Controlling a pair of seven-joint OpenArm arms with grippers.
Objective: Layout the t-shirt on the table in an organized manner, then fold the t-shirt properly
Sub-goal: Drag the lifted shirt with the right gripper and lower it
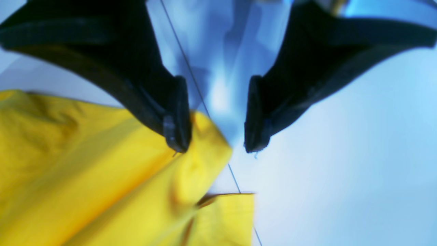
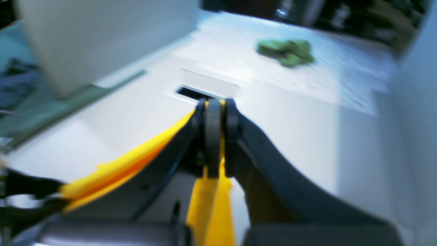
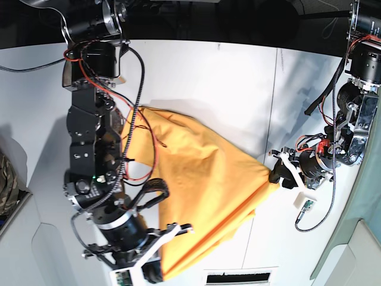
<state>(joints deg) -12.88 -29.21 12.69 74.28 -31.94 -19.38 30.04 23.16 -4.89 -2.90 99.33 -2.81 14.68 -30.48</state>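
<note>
Two arms over the table (image 3: 208, 71), both at the t-shirt (image 3: 196, 185). Shirt lies bunched and slanted mid-table, not yet flat. Right gripper (image 2: 213, 136) has its jaws pinched onto a fold of yellow cloth at the near edge. Left gripper (image 1: 216, 114) stands with jaws apart at the shirt's pointed corner, one finger over the fabric, nothing clamped. Judgement: layout step under way, spreading unfinished; all folding remains. No brand, label or legible writing visible anywhere; wrist views blurred.

Orange-yellow t-shirt (image 3: 196, 190), creased, spread across the white tabletop (image 3: 226, 83), corners apparently lifted, thin dark seam line (image 3: 275, 101)
</note>
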